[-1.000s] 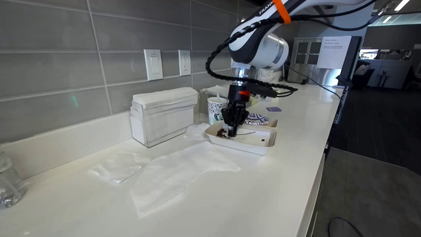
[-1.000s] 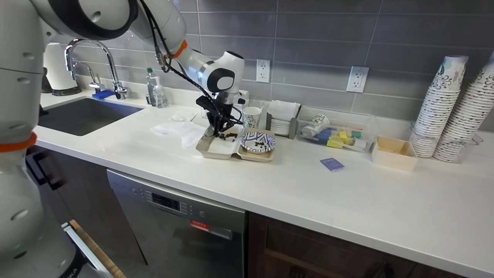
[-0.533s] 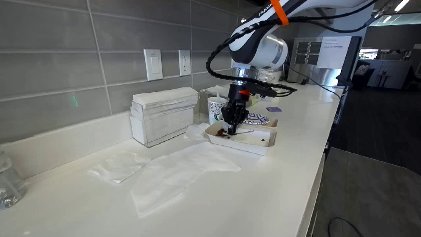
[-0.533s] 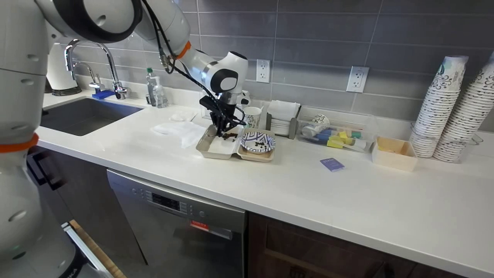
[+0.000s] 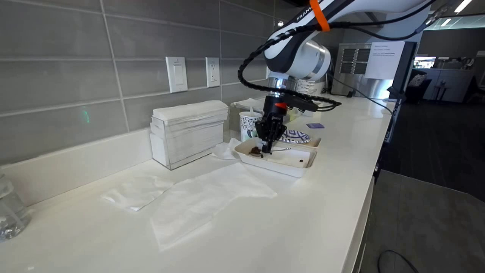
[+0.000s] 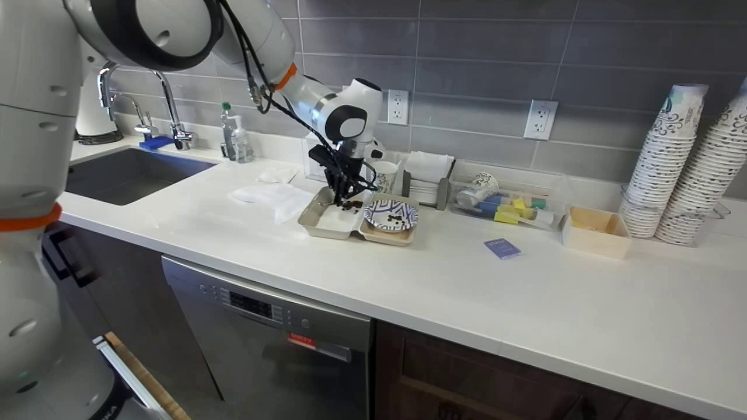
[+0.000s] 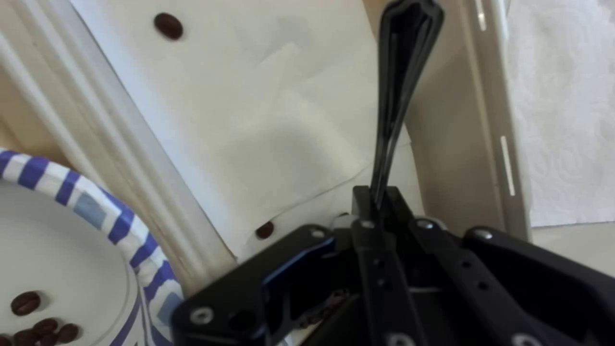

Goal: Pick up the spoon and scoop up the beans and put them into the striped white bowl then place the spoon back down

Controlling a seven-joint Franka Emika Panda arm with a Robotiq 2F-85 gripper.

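The hand (image 7: 378,199) clasps the spoon (image 7: 394,91) over a paper-lined carton (image 5: 271,167)

It is clenched on the dark handle, whose far end reaches toward the top of the wrist view. The spoon's bowl end is hidden there and too small to make out elsewhere, so I cannot say whether it touches the heap of beans (image 5: 255,151). That heap lies just beside the hand, at the end of the carton nearest the tiled wall (image 5: 57,76). A loose bean (image 7: 168,26) lies on the white paper lining (image 7: 230,91), well apart from the heap; another bean (image 7: 264,230) lies by the paper's edge.

The striped white bowl (image 7: 122,223) rests in the carton's other half, beside the lined one, with several beans in it.

On the tabletop (image 5: 295,227) near the carton lie spread paper towels (image 5: 212,197). A printed white cup (image 5: 249,123) stands near the carton, with a block of white napkins (image 5: 189,131) not far from it.

Farther off, in an exterior view, a small purple card (image 6: 502,248) lies on the tabletop; past it come a clear bin (image 6: 557,192) of mixed goods, a beige box (image 6: 595,240) and two tall stacks of paper cups (image 6: 665,169). Well away on the other side of the carton, two bottles (image 6: 241,143) stand by the sink (image 6: 137,175).
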